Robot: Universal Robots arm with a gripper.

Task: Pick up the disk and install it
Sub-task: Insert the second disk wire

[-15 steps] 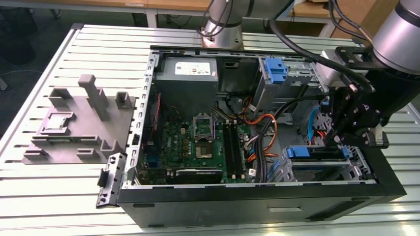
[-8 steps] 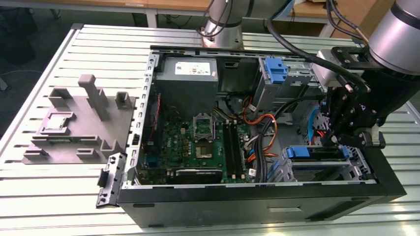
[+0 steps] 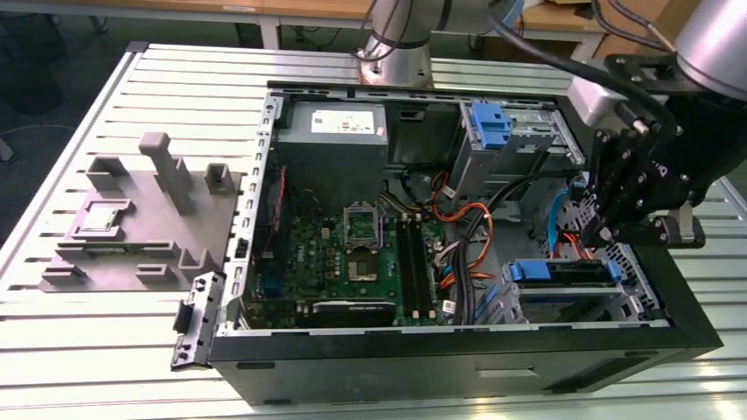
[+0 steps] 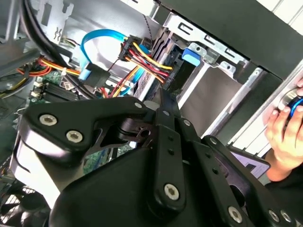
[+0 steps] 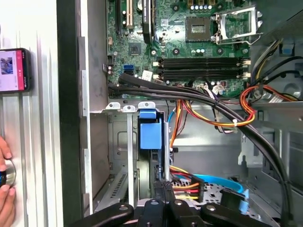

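Note:
The disk (image 3: 562, 271), framed by its blue carrier, sits in the lower drive bay at the front right of the open computer case (image 3: 467, 350). In the first wrist view it stands edge-on in the bay slot, blue carrier end (image 5: 150, 135) facing out. My gripper (image 3: 601, 236) hangs just above and to the exterior view's right of the disk. In both wrist views its fingers (image 5: 160, 189) are pressed together with nothing between them, their tips (image 4: 161, 97) pointing towards the bay and the blue tab (image 4: 191, 56).
A grey holder block (image 3: 129, 219) stands on the slatted table at the exterior view's left. A blue bracket (image 3: 491, 122) is fixed to the upper bay. Bundled cables (image 5: 213, 111) cross beside the bay. A person's hand (image 4: 284, 127) and a phone (image 5: 14, 70) are outside the case.

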